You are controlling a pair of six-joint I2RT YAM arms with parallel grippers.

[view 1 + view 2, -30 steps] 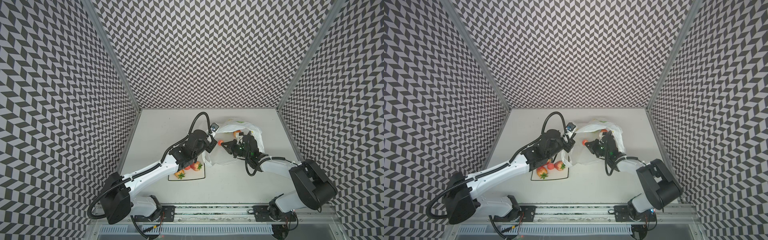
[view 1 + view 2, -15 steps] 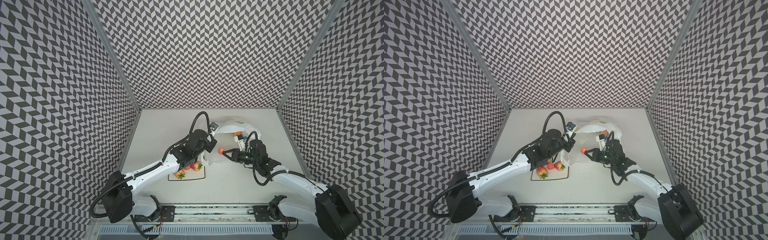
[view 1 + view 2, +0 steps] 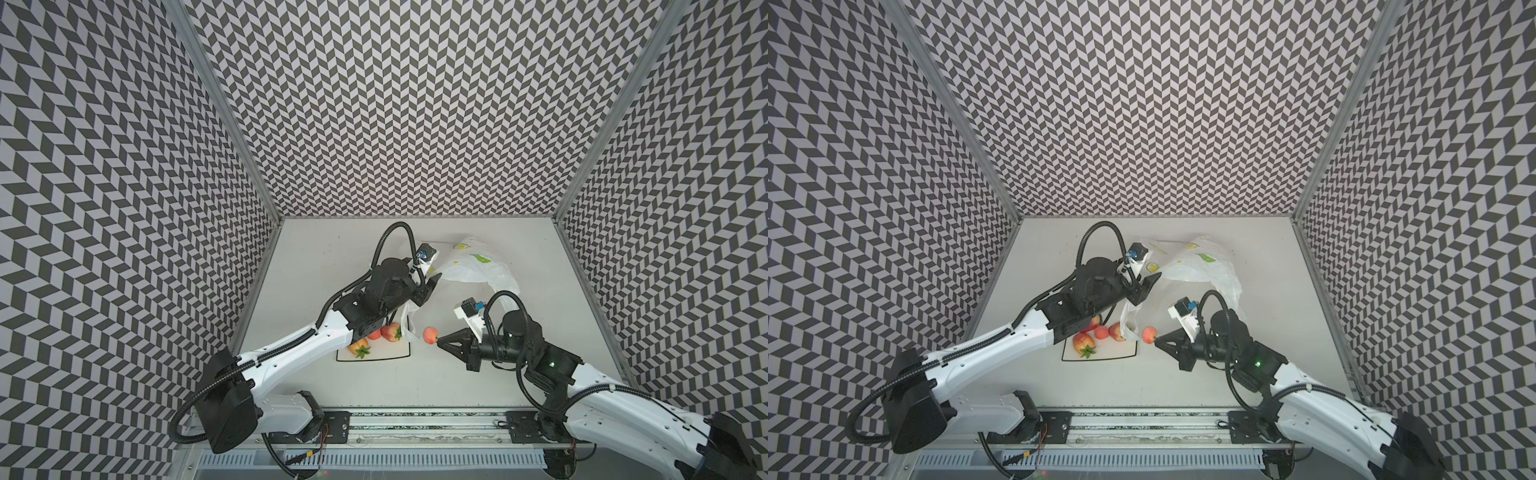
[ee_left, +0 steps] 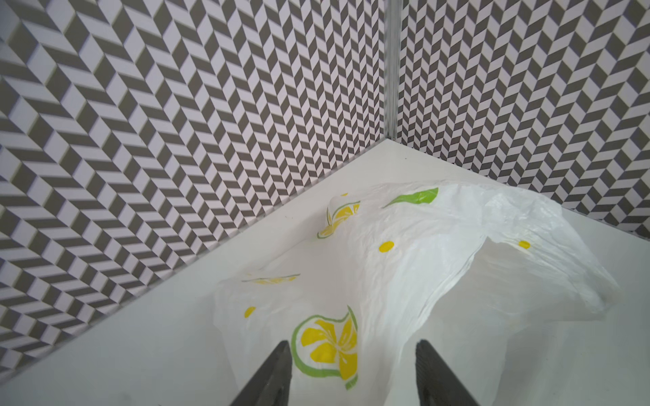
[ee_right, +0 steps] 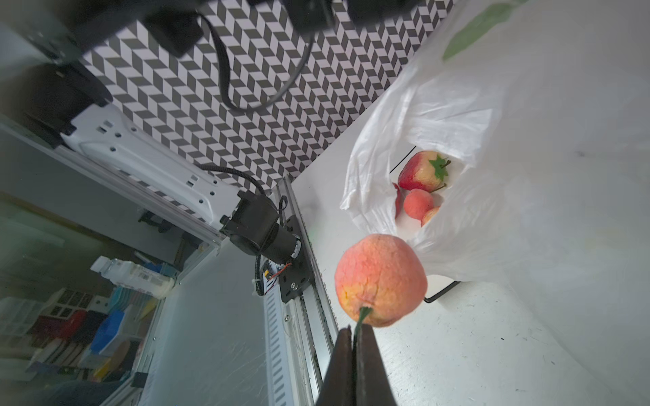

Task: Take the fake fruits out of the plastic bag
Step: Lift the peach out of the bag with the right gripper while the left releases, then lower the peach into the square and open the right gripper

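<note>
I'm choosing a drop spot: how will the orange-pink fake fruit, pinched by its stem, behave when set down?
The orange-pink fake fruit is round, so it will probably roll once released. The right gripper pinches only its thin green stem, so it may swing or slip. Held that way, it looks light.

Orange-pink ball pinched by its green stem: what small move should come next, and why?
Probably carry it sideways over the plate, then let go. The right tool is shut on the stem of the orange-pink ball, which is out of the plastic bag and just beside the plate, where other fake fruits already lie. The bag's handle loop drapes over that edge.
</note>
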